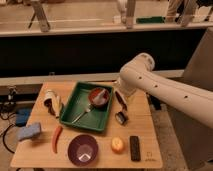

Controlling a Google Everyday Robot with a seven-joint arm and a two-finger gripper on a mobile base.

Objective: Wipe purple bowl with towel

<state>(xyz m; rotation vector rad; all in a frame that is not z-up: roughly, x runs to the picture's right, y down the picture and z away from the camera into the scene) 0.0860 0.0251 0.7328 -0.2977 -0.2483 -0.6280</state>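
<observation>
The purple bowl (83,149) stands empty and upright near the table's front edge, in front of the green tray (76,102). A white crumpled bundle (52,102), perhaps the towel, lies at the table's left, beside the tray. My gripper (120,104) hangs from the white arm (150,82) over the table just right of the tray. It is well behind and to the right of the bowl, and far from the bundle. It appears to hold nothing.
The tray holds a red bowl (99,96) and a fork (81,114). A small dark object (121,119) lies under the gripper. A red chili (56,138), a blue-grey pad (29,131), an orange fruit (117,145) and a black bar (135,148) lie along the front.
</observation>
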